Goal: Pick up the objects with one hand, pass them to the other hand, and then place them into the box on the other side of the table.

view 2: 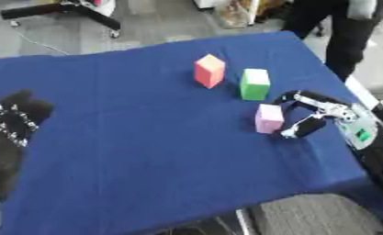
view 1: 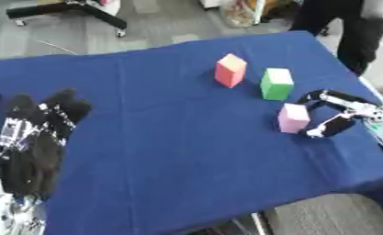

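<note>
In the left eye view the right hand point(view 1: 332, 115) lies by the table's right edge, thumb and fingers spread in an arc around the pink block point(view 1: 293, 118) without visibly closing on it; the block stands upright on the blue table point(view 1: 170, 137), just left of the palm, so this hand is far nearer; the green block point(view 1: 276, 83) and orange block point(view 1: 230, 70) stand further toward the far edge.

In the right eye view the left hand point(view 2: 9, 124) rests by the left edge, well apart from all blocks, fingers relaxed; no box shows.
</note>
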